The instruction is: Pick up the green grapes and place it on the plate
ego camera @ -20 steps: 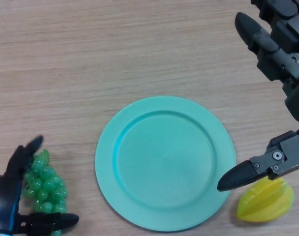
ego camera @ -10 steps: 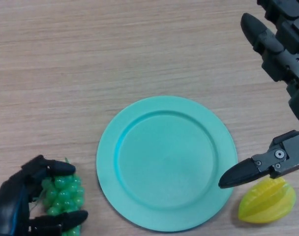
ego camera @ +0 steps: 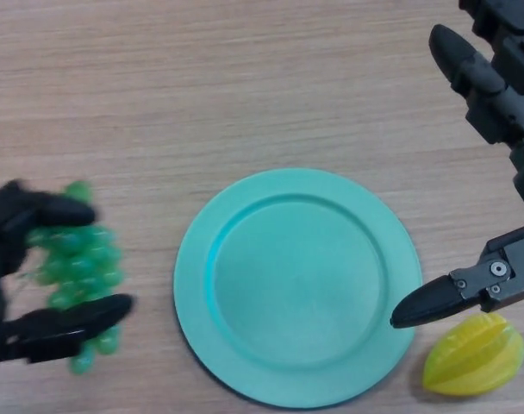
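A bunch of green grapes (ego camera: 77, 259) hangs at the left of the head view, just left of the plate's rim. My left hand (ego camera: 21, 267) is shut on it, fingers over its top and thumb under it. The turquoise plate (ego camera: 296, 283) lies in the middle of the wooden table with nothing on it. My right hand (ego camera: 495, 164) is open at the right edge, its fingers spread, with its thumb tip over the plate's right rim.
A yellow star fruit (ego camera: 473, 365) lies on the table at the bottom right, just beyond the plate and below my right thumb.
My left hand closed round the grapes, then carried them up and a little away from the plate. The right hand has barely shifted.
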Tool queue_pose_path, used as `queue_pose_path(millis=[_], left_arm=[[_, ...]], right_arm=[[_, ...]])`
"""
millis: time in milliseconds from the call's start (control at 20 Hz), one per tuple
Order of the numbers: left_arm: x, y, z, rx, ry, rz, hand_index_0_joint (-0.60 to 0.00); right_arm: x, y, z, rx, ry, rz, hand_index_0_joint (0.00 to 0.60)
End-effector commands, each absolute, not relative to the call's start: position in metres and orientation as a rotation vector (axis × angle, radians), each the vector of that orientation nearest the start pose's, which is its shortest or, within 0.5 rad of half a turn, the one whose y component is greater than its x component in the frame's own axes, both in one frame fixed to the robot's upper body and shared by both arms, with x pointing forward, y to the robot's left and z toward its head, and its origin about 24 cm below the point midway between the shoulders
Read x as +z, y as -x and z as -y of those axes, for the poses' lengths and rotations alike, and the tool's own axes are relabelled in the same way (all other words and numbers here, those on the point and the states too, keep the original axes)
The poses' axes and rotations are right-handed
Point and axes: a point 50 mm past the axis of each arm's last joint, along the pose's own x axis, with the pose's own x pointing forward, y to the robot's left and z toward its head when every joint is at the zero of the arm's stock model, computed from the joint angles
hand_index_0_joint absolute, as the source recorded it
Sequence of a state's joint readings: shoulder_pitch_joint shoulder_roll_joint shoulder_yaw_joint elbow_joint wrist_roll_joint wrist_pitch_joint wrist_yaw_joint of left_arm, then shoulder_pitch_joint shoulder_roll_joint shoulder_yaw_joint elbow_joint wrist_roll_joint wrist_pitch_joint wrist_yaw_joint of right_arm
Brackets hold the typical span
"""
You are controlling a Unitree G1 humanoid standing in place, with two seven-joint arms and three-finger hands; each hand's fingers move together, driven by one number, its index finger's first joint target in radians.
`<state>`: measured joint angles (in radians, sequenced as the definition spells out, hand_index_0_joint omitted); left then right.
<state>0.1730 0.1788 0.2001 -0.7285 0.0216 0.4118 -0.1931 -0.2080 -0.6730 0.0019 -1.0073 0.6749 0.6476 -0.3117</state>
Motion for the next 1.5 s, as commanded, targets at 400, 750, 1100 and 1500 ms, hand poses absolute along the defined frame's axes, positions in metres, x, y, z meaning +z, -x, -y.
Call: queue_pose_path(millis=[400,750,1100,1500], left_arm=[[0.196,-0.188,-0.152,-0.246,-0.334,0.469,-0.399],[0.208,-0.188,-0.152,-0.271,-0.261,0.511,0.0],[0.244,-0.177,-0.173,-0.259,-0.236,0.632,0.0],[0.255,-0.172,-0.194,-0.233,-0.227,0.659,0.0]], right_arm=[[0.265,-0.177,0.158,0.251,0.152,0.648,0.0],[0.265,-0.176,0.164,0.234,0.173,0.638,0.0],[0.265,-0.179,0.163,0.231,0.193,0.64,0.0],[0.267,-0.179,0.16,0.235,0.184,0.668,0.0]])
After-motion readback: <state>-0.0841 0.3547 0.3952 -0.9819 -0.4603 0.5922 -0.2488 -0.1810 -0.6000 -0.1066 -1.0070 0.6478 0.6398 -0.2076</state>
